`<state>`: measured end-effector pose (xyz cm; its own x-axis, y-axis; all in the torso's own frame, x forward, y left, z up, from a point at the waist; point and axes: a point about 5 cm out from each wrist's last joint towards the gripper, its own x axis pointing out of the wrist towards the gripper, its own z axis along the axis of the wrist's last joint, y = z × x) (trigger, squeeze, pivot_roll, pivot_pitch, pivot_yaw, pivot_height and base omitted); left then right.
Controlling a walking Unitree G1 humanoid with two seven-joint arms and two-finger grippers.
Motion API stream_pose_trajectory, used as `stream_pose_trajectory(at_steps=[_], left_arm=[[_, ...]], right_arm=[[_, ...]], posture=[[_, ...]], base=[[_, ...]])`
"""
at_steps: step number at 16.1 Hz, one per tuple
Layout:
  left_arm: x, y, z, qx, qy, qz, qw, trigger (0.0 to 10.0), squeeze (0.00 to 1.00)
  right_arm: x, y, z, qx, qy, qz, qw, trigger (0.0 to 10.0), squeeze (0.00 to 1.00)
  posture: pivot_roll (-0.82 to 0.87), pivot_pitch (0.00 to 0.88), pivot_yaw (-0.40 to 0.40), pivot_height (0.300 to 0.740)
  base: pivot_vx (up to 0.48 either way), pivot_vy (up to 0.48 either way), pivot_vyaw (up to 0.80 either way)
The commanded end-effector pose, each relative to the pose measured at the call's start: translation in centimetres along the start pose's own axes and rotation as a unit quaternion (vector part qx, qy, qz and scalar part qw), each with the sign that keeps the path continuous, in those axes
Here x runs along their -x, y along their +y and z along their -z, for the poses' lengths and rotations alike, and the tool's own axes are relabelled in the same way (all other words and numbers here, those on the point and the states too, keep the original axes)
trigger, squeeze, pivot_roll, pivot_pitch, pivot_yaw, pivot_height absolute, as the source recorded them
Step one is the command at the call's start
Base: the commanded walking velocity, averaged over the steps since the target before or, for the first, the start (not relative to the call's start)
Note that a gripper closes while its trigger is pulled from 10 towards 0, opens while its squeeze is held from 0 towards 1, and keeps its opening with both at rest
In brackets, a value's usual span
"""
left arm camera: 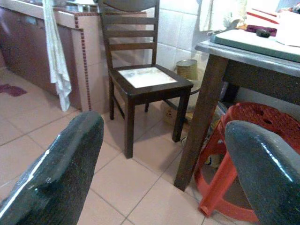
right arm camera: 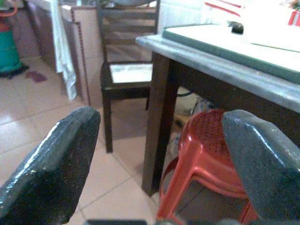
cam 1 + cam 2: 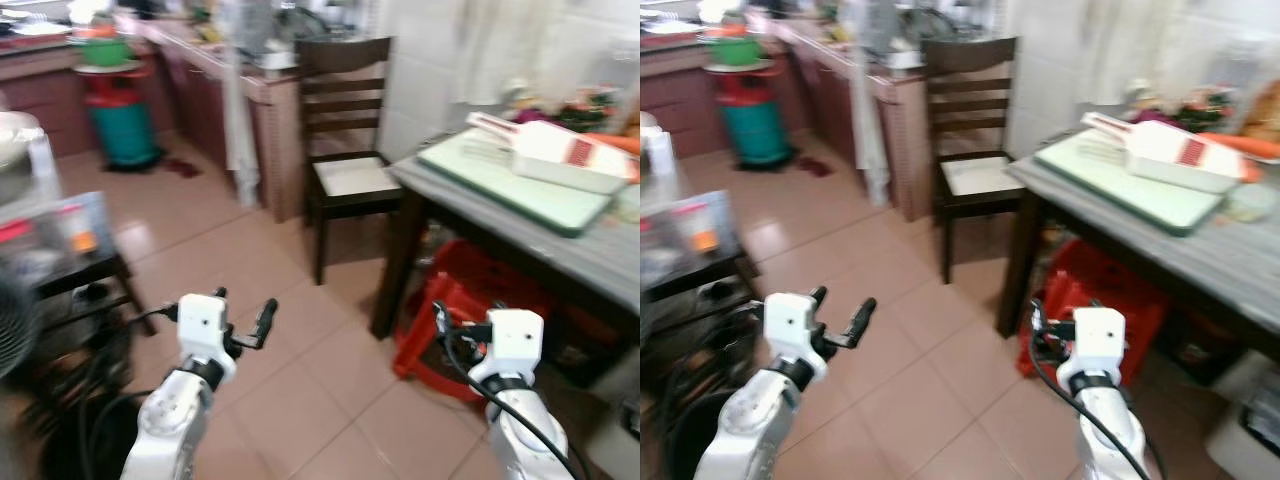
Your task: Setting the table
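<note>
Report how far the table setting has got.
Done: nothing that shows; the table bears a green board and a white tray. In hand: nothing; the left gripper and right gripper are open and empty, short of the table. Left: fetching and laying everything.

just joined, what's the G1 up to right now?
Nothing is in hand yet. The robot stands on the tiled floor facing a grey-topped table, both arms held out in front. The left gripper and right gripper are both open and empty. On the table lie a green mat and a white tray. A red stool sits under the table, and a dark wooden chair stands beside it.
</note>
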<state>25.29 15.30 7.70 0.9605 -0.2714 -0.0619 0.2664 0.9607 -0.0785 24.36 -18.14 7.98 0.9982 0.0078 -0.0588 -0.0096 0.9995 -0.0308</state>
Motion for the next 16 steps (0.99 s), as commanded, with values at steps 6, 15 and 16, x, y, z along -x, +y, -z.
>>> stream_pose_trajectory(at_steps=[6,15,16], left_arm=[[0.45,0.6,0.21,-0.005,0.009,-0.006,1.0,10.0,0.0],[0.27,0.27,-0.01,-0.006,0.007,0.006,1.0,10.0,0.0],[0.27,0.27,0.0,-0.006,0.008,0.007,1.0,10.0,0.0]], right_arm=[[-0.25,0.85,-0.1,-0.002,-0.003,-0.013,1.0,10.0,0.0],[-0.09,0.89,-0.32,-0.005,-0.009,-0.008,1.0,10.0,0.0],[-0.09,0.92,-0.35,-0.003,-0.011,-0.008,1.0,10.0,0.0]], posture=[[0.04,0.0,-0.002,0.74],[0.04,0.0,0.009,0.74],[0.04,0.0,0.009,0.74]], base=[[0.321,0.0,-0.8],[0.321,0.0,-0.8],[0.322,0.0,-0.8]])
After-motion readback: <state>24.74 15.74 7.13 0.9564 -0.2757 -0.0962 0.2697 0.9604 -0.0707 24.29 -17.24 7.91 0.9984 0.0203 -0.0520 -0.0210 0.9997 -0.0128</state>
